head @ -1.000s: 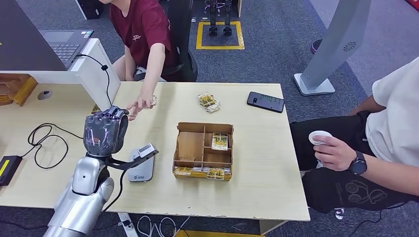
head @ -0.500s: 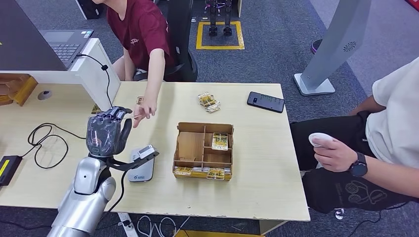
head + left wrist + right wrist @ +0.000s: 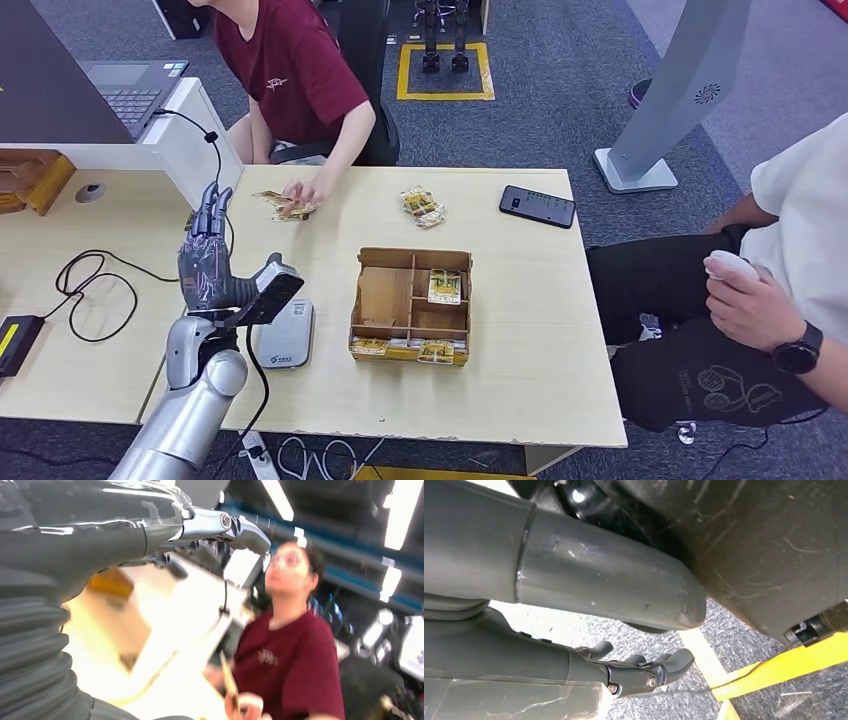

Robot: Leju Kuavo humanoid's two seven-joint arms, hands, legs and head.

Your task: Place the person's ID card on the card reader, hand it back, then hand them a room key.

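Over the tabletop (image 3: 520,330) the person's hand (image 3: 300,192) holds the ID card (image 3: 275,201); the left hand (image 3: 212,262), fingers spread, holds nothing, so reader (image 3: 286,336) and key steps seem undone.

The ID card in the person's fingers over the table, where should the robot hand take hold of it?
Judging by its pose, the ID card is tilted up, held in the person's fingers. Best take the free left end, coming from the left hand's side, pinching that edge once it is offered.

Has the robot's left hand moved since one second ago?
Yes. The left hand has turned edge-on, fingers pointing away, staying beside the card reader.
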